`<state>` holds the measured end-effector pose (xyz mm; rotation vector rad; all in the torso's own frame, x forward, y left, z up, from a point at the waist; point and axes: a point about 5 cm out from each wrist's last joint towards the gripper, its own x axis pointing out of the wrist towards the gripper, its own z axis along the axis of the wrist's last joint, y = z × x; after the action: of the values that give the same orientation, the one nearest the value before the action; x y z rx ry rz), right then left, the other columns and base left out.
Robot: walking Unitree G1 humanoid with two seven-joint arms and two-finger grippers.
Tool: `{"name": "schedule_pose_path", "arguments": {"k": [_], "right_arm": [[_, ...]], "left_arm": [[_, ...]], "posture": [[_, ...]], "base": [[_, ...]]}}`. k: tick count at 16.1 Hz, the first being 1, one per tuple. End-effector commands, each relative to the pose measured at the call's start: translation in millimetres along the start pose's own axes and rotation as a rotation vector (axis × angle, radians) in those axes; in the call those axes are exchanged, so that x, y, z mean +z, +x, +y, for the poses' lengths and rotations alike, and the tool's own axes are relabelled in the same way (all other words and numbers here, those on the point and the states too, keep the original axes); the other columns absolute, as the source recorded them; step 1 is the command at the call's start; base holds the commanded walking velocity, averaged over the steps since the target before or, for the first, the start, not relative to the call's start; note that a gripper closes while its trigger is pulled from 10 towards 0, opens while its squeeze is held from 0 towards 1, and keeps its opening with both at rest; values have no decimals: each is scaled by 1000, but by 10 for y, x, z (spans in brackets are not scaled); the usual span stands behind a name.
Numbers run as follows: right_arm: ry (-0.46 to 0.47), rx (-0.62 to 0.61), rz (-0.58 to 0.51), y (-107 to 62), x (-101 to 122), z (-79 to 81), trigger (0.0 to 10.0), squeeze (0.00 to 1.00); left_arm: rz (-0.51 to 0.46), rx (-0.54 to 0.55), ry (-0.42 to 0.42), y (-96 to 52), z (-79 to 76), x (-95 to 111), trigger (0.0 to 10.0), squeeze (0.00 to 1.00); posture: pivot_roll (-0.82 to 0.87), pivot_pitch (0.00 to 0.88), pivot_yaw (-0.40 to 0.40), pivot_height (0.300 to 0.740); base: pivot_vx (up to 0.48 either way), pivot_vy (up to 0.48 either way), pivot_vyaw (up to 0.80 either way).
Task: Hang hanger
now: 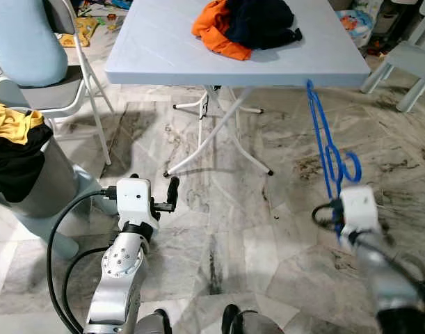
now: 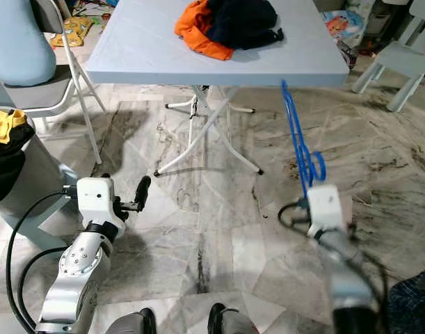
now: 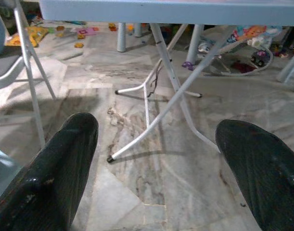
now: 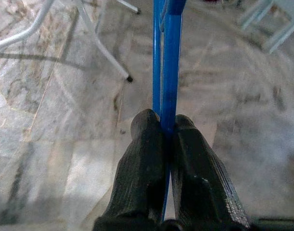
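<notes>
A thin blue plastic hanger [image 1: 326,142] stands upright over the marble floor, its top end close under the front edge of the pale folding table [image 1: 163,59]. My right gripper [image 4: 167,121] is shut on the hanger's lower part [image 4: 171,53], both black fingers pressed against the blue bar. My left gripper [image 3: 156,144] is held low at the left, open, with nothing between its fingers [image 3: 65,159]. It points toward the table's white legs [image 3: 151,101].
A heap of orange and dark clothes [image 1: 247,24] lies on the table. A folding chair [image 1: 62,90] and a grey bin holding yellow and black clothes [image 1: 17,149] stand at the left. A small white chair [image 1: 407,59] and toys are at the far right.
</notes>
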<state>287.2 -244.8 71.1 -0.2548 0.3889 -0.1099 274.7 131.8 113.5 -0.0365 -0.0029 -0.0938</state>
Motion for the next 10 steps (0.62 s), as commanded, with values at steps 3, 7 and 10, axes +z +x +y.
{"name": "schedule_pose_path", "arguments": {"k": [3, 7, 10], "right_arm": [[62, -27, 27, -139, 17, 141, 10000, 0], [98, -38, 38, -179, 43, 190, 10000, 0], [107, -45, 40, -173, 116, 189, 10000, 0]], "left_arm": [[14, -41, -28, -29, -52, -1, 10000, 0], [30, -55, -44, -8, -71, 0, 10000, 0], [38, -64, -50, -8, -78, -2, 10000, 0]], "posture": [[-37, 213, -39, 740], [-41, 223, -37, 740], [-41, 227, -41, 740]], "base": [[0, 0, -179], [0, 0, -800], [0, 275, -800]]}}
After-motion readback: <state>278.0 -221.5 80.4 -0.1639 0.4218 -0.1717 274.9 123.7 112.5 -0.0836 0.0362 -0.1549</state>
